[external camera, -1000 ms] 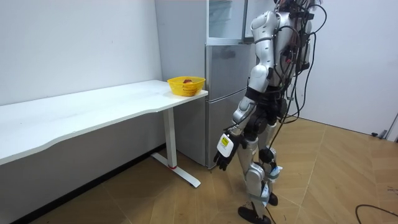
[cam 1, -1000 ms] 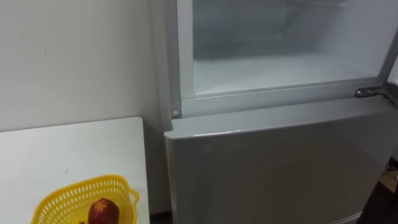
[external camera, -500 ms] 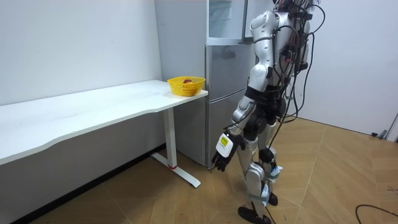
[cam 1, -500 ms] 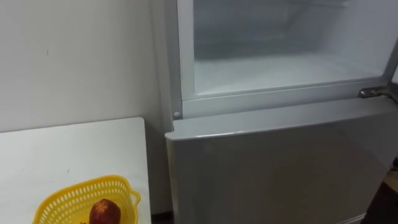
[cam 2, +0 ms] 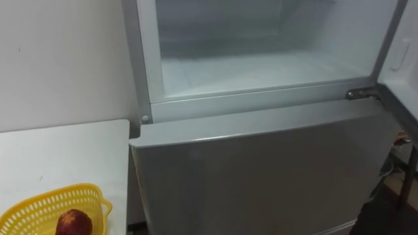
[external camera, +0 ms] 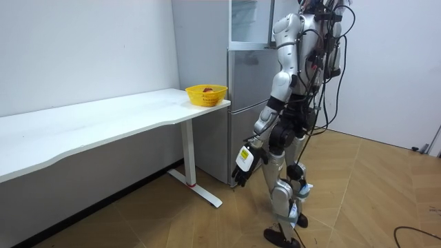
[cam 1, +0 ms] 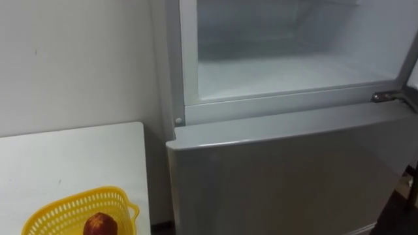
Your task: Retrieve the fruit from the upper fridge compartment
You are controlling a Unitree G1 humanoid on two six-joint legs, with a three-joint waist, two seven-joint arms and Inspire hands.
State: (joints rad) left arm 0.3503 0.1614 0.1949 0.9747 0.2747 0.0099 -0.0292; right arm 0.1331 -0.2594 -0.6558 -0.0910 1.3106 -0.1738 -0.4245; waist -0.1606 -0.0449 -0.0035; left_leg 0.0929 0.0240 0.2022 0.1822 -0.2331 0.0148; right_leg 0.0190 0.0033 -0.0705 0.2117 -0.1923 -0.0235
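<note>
The upper fridge compartment (cam 1: 287,65) stands open right in front of me, white inside, and nothing shows on its shelf floor. Its door is swung out to my right, hung on a metal hinge (cam 1: 386,96). Below it the grey lower fridge door (cam 1: 281,176) is closed. A red fruit (cam 1: 98,224) lies in a yellow basket (cam 1: 72,210) on the white table (cam 1: 65,156) to my left. In the room view I stand upright facing the fridge (external camera: 248,103), and my left hand (external camera: 242,162) hangs low by my thigh with relaxed fingers, holding nothing.
The white table (external camera: 103,117) runs along the wall toward the room view's left, with the basket (external camera: 206,94) at its end beside the fridge. A narrow gap separates table and fridge. Wooden floor lies behind me.
The eye view has shifted slightly, so fridge and basket sit further left: the camera moved. In the room view my left arm and upper body have swung a little toward the fridge.
</note>
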